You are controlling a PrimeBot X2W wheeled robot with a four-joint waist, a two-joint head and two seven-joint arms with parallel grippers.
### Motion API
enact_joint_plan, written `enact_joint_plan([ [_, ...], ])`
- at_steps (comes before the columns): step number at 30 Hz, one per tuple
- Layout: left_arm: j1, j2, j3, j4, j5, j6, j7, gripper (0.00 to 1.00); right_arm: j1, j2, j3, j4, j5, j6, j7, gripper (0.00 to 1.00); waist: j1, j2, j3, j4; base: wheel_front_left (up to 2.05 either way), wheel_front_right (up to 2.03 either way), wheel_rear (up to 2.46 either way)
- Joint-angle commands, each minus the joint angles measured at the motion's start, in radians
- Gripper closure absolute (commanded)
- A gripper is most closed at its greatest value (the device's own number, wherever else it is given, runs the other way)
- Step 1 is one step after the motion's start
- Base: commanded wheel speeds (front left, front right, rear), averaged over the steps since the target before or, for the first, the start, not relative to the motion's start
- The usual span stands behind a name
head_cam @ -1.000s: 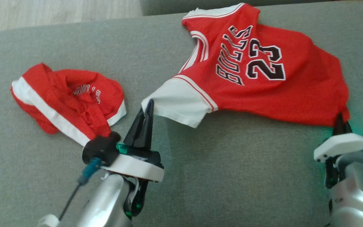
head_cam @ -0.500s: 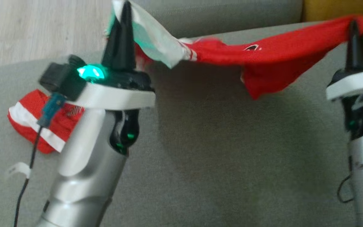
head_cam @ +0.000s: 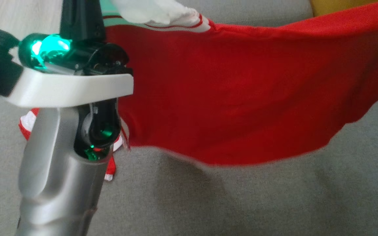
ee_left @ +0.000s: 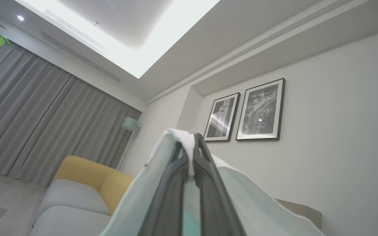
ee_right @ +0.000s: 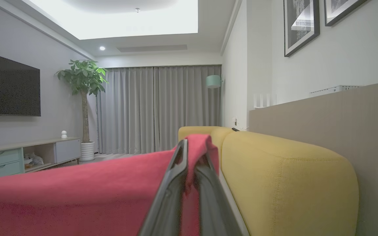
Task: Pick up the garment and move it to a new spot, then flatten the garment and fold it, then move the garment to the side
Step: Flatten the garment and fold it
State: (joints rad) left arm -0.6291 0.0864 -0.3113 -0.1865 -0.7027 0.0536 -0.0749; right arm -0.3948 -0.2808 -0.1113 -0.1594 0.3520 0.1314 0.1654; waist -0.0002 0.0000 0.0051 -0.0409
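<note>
While the red jersey (head_cam: 235, 98) hangs in the air above the grey sofa (head_cam: 258, 203), both tools are clamped on it. The left tool (ee_left: 190, 144) has its two dark fingers pressed together on the white sleeve (head_cam: 156, 13). In the left wrist view a fold of pale cloth is pinched between the tips and drapes down on either side of them. The right tool (ee_right: 192, 147) is closed on a red edge of the jersey. In the right wrist view the cloth is bunched over its fingertips and runs off to that view's left as a broad band.

In the head view the jersey spans from the left arm at the near left across to the right edge. Its upper edge is drawn nearly straight, and its lower edge sags in a blurred curve clear of the seat, with a shadow on the sofa beneath it. The side facing the camera is plain red.

A second red and white garment (head_cam: 28, 121) lies crumpled on the sofa at the left, mostly hidden behind the silver left forearm (head_cam: 57, 183). A green light (head_cam: 48, 47) glows on that wrist. A yellow cushion (ee_right: 287, 183) sits beyond the jersey at the upper right.
</note>
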Motion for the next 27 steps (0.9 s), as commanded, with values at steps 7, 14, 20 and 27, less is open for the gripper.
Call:
enact_joint_plan([
  [7, -0.108, 0.083, 0.036, -0.033, 0.009, 0.023, 0.125, 1.0, -0.005, 0.03, -0.014, -0.151, 0.005, -0.001, 0.11, 1.0, 0.0002, 0.0, 0.118, 0.001, 0.0, 0.0, 0.0],
  [14, -0.368, 0.165, 0.029, 0.168, 0.107, -0.039, 0.139, 1.0, -0.231, 0.068, 0.03, -0.015, 0.043, -0.001, 0.158, 1.0, 0.0002, 0.0, 0.304, -0.035, 0.0, 0.0, 0.0],
  [20, -0.711, 0.167, 0.037, 0.458, 0.178, -0.093, 0.044, 1.0, -0.592, 0.072, 0.095, 0.256, 0.009, -0.001, 0.072, 1.0, 0.0002, 0.0, 0.431, -0.047, 0.0, 0.0, 0.0],
  [27, -0.962, 0.136, -0.002, 0.721, 0.295, -0.105, -0.143, 1.0, -0.913, 0.127, 0.029, 0.61, -0.08, -0.001, -0.154, 1.0, 0.0002, 0.0, 0.456, -0.022, 0.0, 0.0, 0.0],
])
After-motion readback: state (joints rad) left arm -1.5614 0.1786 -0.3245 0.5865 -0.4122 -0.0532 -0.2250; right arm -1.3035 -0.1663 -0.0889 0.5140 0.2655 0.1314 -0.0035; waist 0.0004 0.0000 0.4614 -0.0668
